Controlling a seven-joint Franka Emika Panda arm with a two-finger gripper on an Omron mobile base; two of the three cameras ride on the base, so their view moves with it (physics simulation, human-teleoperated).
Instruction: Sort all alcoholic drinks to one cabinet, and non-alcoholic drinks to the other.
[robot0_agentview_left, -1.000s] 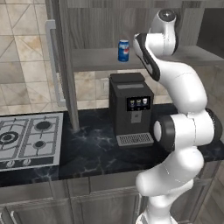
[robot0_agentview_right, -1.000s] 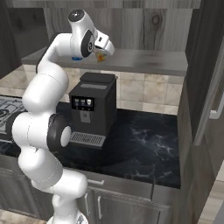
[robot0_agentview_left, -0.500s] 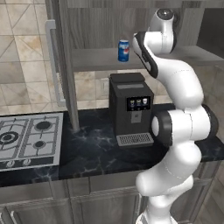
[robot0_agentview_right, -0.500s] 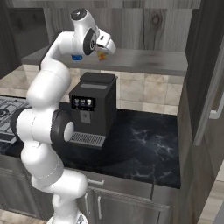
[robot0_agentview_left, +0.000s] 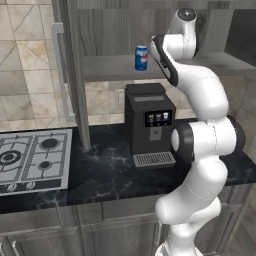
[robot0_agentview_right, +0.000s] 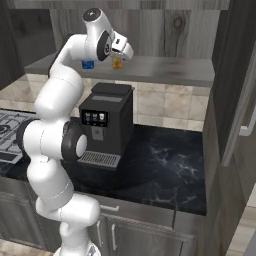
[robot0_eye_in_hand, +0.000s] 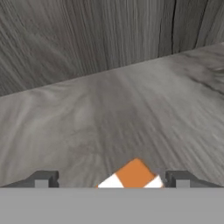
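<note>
A small orange carton (robot0_agentview_right: 118, 62) stands on the grey wood-grain shelf (robot0_agentview_right: 165, 67) of the open wall cabinet. My gripper (robot0_agentview_right: 123, 54) hovers right over it, jaws open. In the hand view the carton's orange-and-white top (robot0_eye_in_hand: 133, 174) sits between the spread fingertips (robot0_eye_in_hand: 43, 179) without touching them. A blue soda can (robot0_agentview_left: 141, 57) stands upright on the same shelf, to the left of the arm; its bottom edge (robot0_agentview_right: 88, 64) peeks out behind the arm in the right base view.
A black coffee machine (robot0_agentview_left: 149, 124) stands on the dark marble counter (robot0_agentview_right: 160, 165) under the shelf. The gas hob (robot0_agentview_left: 30, 159) lies to the left. The cabinet's doors (robot0_agentview_left: 67, 75) (robot0_agentview_right: 235, 75) stand open on both sides, each with a pale bar handle (robot0_agentview_right: 247, 115).
The jaws have gone from shut on the carton to open, leaving it standing on the shelf. The arm has reached further forward and a little up.
</note>
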